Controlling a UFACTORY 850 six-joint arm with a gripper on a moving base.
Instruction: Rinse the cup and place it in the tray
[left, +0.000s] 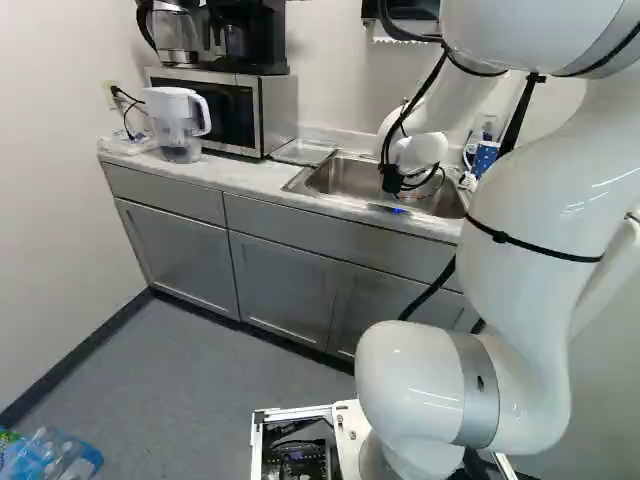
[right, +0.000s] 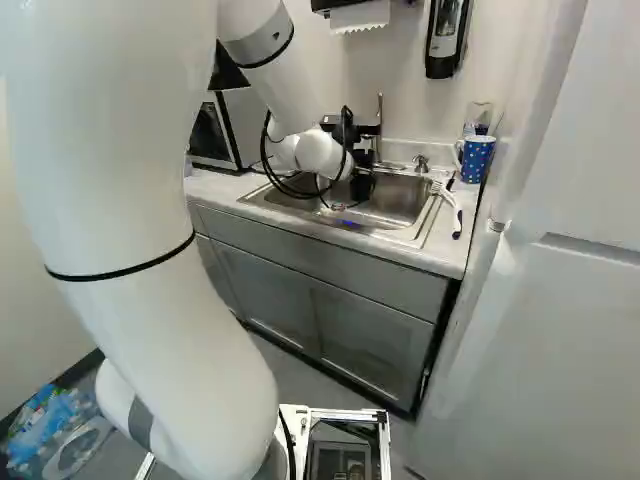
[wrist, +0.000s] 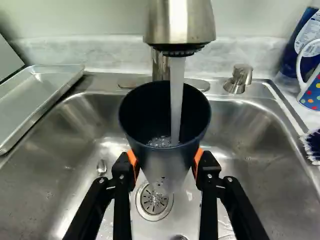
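Cup (wrist: 162, 167) is over the sink (wrist: 255, 150), mouth up, under the running stream (wrist: 176, 107), bubbly water pooled inside. Tool (wrist: 166, 161) is pinching it from both sides, orange pads on the wall. My main worry is slip: wet, tapered wall, narrow pads, and weight climbing as it fills. If it goes, it drops toward the drain (wrist: 154, 201). Second: faucet head (wrist: 180, 25) sits right above the mouth, so a straight lift would knock the rim and could twist the cup in the pads. I'd clear the faucet sideways first, low. It also needs tipping out before the carry, I reckon; otherwise it slops across the counter (left: 235, 175) and into the tray (wrist: 40, 95). Tipping too far could roll it in the grip or splash the wrist. Cable loops (right: 268, 155) hang by the wrist near the faucet, so a big wrist turn could snag them. Tray is shallow, beside the sink near the microwave (left: 275, 110); coming in low I'd clip its lip, and releasing with the cup tilted would topple it. Mug (right: 477, 160) and brush (wrist: 314, 145) are across the sink, off that path.
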